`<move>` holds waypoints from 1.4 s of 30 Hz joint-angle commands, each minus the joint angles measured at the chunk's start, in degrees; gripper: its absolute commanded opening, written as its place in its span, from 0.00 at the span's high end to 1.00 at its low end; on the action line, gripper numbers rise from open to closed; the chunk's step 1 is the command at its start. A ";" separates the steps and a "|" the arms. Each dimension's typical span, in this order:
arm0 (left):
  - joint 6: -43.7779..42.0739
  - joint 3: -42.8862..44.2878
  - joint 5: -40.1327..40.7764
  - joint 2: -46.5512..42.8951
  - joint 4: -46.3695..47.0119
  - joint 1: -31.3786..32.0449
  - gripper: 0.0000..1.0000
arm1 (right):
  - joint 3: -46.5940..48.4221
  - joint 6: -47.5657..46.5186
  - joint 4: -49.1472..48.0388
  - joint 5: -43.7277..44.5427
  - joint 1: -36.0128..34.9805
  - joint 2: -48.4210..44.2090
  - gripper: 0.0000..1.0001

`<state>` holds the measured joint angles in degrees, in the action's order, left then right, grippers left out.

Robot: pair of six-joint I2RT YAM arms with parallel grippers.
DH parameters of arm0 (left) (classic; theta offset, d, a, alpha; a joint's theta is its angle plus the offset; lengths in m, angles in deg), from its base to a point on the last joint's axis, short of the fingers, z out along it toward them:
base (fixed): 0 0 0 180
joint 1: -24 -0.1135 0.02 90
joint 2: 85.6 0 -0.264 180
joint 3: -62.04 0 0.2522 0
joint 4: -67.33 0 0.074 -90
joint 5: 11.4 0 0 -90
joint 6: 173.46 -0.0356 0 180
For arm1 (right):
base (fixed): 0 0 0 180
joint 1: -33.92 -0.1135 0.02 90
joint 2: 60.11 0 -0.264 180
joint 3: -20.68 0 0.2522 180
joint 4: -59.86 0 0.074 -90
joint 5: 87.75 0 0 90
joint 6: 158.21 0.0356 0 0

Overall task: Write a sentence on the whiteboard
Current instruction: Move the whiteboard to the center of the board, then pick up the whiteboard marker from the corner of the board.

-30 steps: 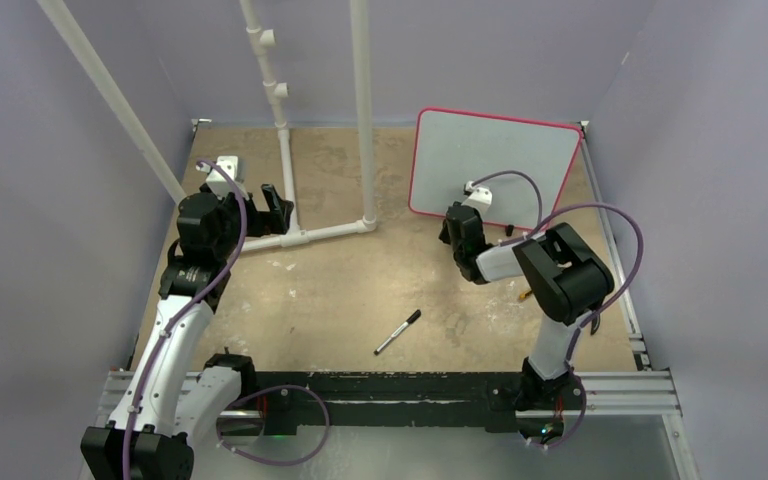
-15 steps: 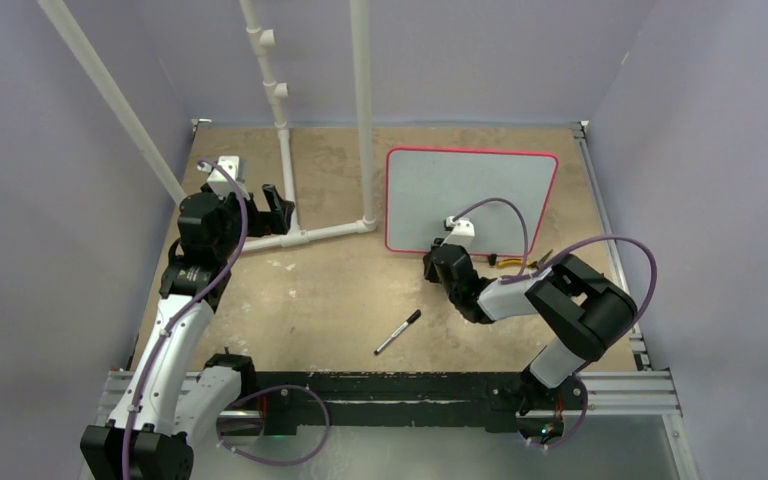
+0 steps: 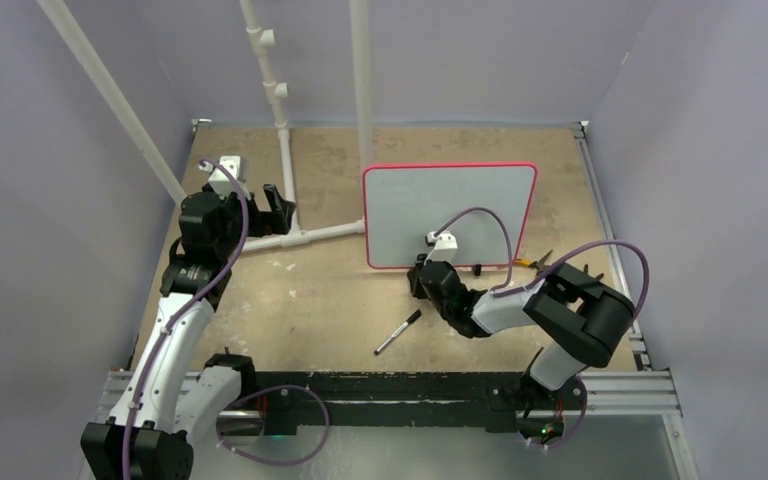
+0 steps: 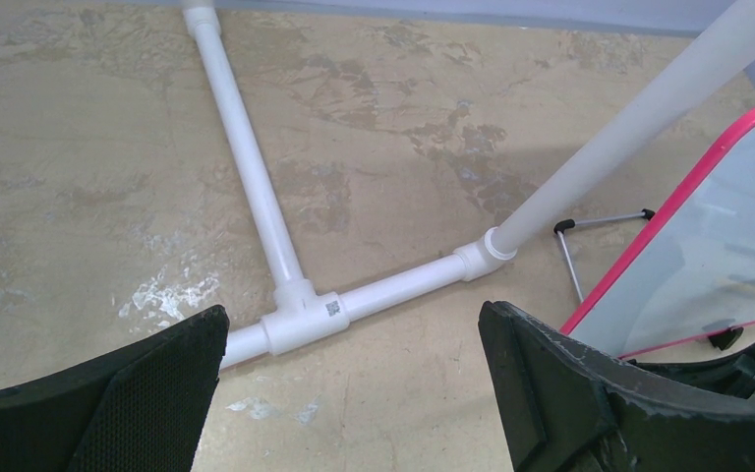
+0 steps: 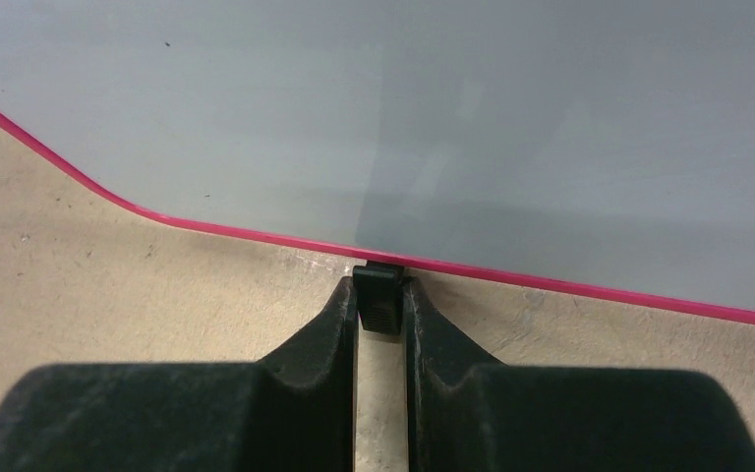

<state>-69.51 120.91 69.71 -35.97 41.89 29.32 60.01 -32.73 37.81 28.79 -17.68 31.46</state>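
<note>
We are pinching a black foot of the whiteboard in our right gripper, the board lying straight ahead of it; our left gripper is gaping wide.

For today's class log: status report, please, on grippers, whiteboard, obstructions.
Left gripper open, empty. Right gripper shut on whiteboard foot. Board blank, marker unheld. White pipe close beside board.
</note>
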 commanded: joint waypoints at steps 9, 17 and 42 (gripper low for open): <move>1.52 -0.83 -1.77 1.84 1.50 0.21 0.01 | 0.28 0.03 1.38 -2.34 -5.43 -1.41 0.86; 6.65 -4.69 -1.95 1.32 -1.22 4.00 0.05 | -1.17 6.03 11.43 3.26 -11.68 -11.28 0.39; 22.01 -9.54 28.05 23.96 15.41 63.39 0.28 | -7.55 7.21 29.65 17.58 -11.95 -52.90 0.09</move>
<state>-46.64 105.52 91.81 -18.51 48.82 89.65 54.00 -23.92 66.95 42.70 -30.44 -18.81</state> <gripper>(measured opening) 0.749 0.911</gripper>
